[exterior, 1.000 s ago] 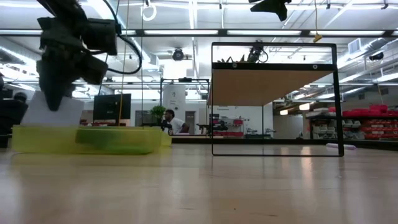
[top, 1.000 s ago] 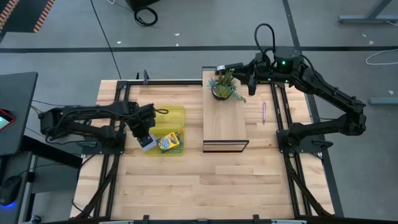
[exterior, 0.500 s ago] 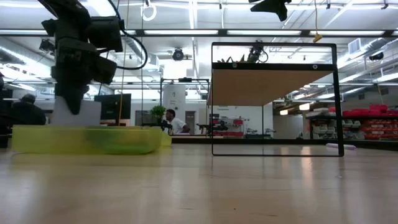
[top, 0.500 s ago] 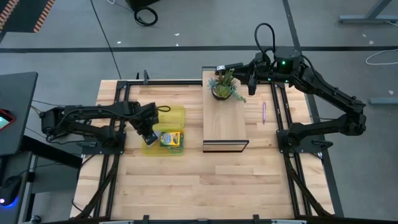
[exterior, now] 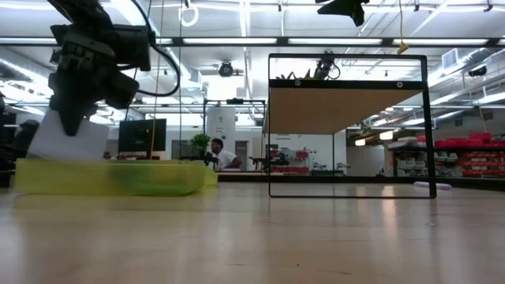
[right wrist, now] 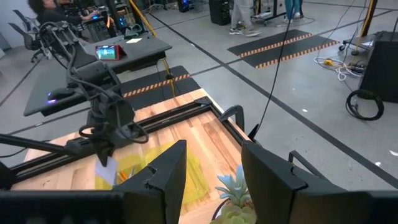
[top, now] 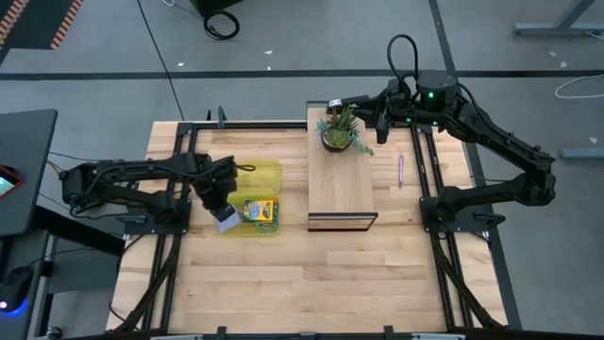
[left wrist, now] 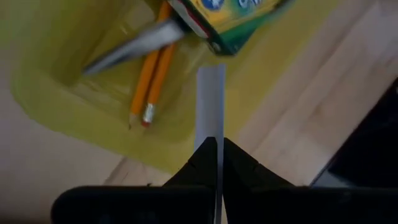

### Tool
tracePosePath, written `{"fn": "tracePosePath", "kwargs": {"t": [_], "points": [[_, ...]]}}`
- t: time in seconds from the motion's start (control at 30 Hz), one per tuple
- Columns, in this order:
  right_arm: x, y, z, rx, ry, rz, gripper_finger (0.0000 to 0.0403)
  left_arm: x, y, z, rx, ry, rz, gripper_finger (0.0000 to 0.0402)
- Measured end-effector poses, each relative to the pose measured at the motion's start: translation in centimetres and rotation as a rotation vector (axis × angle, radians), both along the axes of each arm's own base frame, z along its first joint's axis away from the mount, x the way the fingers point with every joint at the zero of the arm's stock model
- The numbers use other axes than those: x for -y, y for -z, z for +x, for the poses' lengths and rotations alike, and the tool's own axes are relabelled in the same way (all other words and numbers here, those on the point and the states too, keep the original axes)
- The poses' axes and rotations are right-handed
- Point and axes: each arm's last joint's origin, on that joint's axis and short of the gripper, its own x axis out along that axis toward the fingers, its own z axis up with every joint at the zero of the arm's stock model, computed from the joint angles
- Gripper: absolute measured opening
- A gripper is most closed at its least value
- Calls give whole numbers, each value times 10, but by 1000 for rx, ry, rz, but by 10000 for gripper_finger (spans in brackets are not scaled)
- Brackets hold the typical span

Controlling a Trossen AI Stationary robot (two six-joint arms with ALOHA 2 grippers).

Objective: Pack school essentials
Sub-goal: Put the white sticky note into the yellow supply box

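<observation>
— Wooden worktop (top: 283, 283), black rails along its sides, a workshop floor around it. Where is the notepad?

— The pale blue notepad (top: 226, 218) is pinched edge-on in the left gripper (top: 222, 210), fingers pressed together on it. It hangs over the front left corner of the yellow case (top: 269, 174), and in the left wrist view the notepad (left wrist: 210, 106) shows as a thin pale strip running out from between the fingers (left wrist: 242, 168).

— And what lies in the case?

— The crayon box (top: 257, 212) sits at the front of the case, just beside the notepad. The left wrist view also shows two orange pencils (left wrist: 152, 68) side by side on the case floor (left wrist: 74, 93), with a grey blade or tip (left wrist: 127, 50) next to them; I cannot tell what it belongs to. From table height the case (exterior: 110, 177) is a low yellow band with the gripper (exterior: 67, 118) above its left end.

— Anything else on the worktop?

— The case sits near the left edge, at mid-depth. A wooden shelf (top: 342, 194) with a black frame stands at the middle, a potted plant (top: 340, 132) on its far end. The purple pen (top: 400, 170) lies between the shelf and the right rail, well apart from the case.

— The right arm?

— The right gripper (top: 332, 103) hovers at the far edge above the plant, fingers (right wrist: 168, 174) spread with nothing between them.
</observation>
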Motion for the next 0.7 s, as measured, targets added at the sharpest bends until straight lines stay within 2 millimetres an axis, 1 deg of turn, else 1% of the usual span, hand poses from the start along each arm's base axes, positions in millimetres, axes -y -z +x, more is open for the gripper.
{"fn": "tracePosePath", "kwargs": {"t": [0.13, 0.27, 0.33, 0.57, 0.7], "points": [[0, 0, 0, 1, 0, 1, 160, -1, 1, -3, -10, 17, -19, 5], [0, 0, 0, 5, 1, 13, 160, -3, 9, -5, 45, 14, -106, 6], [0, 0, 0, 6, -2, 15, 160, -3, 13, -6, 49, 22, -109, 8], [0, 0, 0, 7, -3, 17, 160, -4, 15, -6, 122, 176, -22, 5], [0, 0, 0, 10, -1, 25, 160, -5, 15, -4, 154, 188, 3, 15]]}}
